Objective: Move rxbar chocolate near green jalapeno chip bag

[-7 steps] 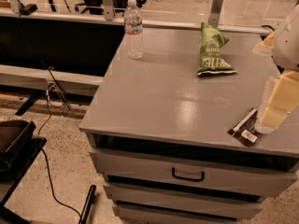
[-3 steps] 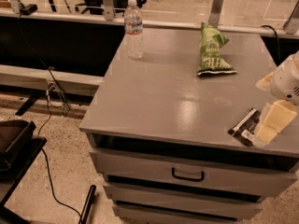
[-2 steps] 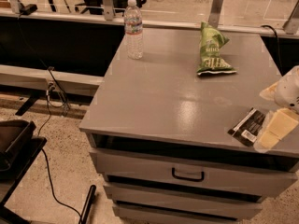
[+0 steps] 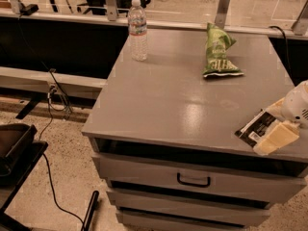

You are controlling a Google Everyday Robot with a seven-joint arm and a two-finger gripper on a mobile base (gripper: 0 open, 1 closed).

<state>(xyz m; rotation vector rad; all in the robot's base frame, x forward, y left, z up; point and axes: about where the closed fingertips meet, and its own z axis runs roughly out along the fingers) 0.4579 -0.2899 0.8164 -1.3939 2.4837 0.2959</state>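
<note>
The rxbar chocolate (image 4: 256, 129) is a small dark wrapper with a white label. It lies flat at the front right of the grey cabinet top (image 4: 168, 100), near the front edge. The green jalapeno chip bag (image 4: 219, 52) lies crinkled at the back right of the top, well behind the bar. My gripper (image 4: 275, 121) comes in from the right edge and is low over the bar's right end. It is open, with one cream finger (image 4: 276, 137) in front of the bar and the other behind it. The bar's right end is hidden by the gripper.
A clear water bottle (image 4: 138, 30) stands upright at the back left of the top. The cabinet has drawers with a black handle (image 4: 193, 181) below. A glass partition and rail (image 4: 192, 25) run along the back edge. Cables (image 4: 53, 100) are on the floor and a dark bag is on a black stand at left.
My gripper has come down and slightly forward from above the bar to the level of the top, around the bar's right end. The bar, bag and bottle have not moved.
</note>
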